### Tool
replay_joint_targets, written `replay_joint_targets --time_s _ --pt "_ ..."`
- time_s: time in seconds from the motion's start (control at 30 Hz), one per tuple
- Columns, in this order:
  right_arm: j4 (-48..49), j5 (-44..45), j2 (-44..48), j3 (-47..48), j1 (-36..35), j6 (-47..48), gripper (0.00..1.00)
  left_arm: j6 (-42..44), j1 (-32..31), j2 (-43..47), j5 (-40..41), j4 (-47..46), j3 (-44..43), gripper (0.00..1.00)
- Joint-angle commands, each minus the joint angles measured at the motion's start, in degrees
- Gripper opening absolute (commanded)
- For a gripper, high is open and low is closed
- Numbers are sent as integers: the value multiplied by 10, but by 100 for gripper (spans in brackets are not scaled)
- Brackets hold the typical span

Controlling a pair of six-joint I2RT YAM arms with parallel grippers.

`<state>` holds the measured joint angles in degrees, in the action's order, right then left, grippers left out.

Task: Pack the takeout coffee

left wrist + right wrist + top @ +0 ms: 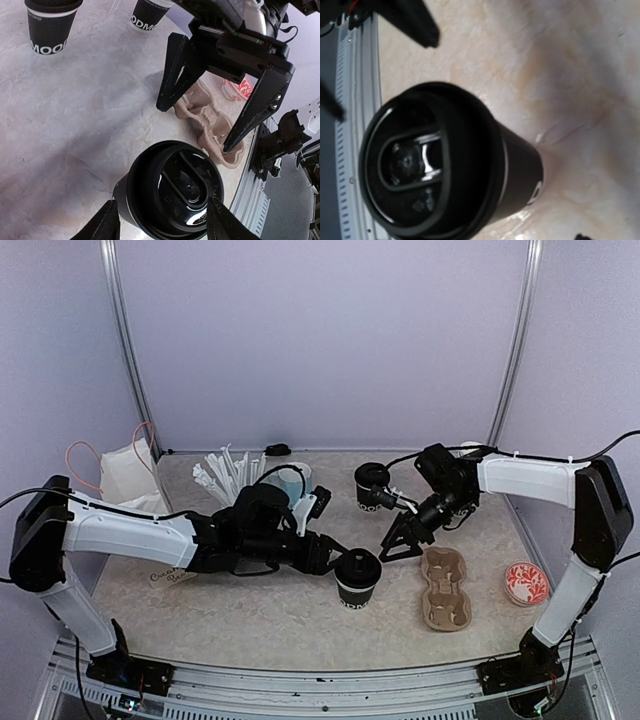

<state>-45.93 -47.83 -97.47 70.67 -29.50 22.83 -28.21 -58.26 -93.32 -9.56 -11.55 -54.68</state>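
Nearest us, by the middle of the worktop's front edge, the lidded cup (pixel 172 187) stands upright, our left gripper (pixel 162 223) part open at its lid. Just right of it lies the pulp carrier (pixel 445 588). Beyond, our right gripper (pixel 196 127) hangs wide open, holding nothing. Farther back stands the second cup (pixel 372 486).

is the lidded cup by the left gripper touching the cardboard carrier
Apart. The top view shows bare table between the lidded cup and the cardboard carrier.
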Motion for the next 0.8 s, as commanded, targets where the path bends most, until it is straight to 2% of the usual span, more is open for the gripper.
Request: replay_joint_targets --time_s 0.0,0.4,0.57,0.77 --pt "-4 -32 -21 -11 -1 -1 79 23 0 -19 -12 23 -8 57" --pt "-11 -32 -67 3 -11 0 74 37 3 -55 -34 47 -7 52" --pt "-11 -19 -93 5 -11 -7 66 41 10 -77 -35 67 7 46" --pt "-2 22 -127 7 -11 -29 64 41 25 -102 -29 86 34 38"
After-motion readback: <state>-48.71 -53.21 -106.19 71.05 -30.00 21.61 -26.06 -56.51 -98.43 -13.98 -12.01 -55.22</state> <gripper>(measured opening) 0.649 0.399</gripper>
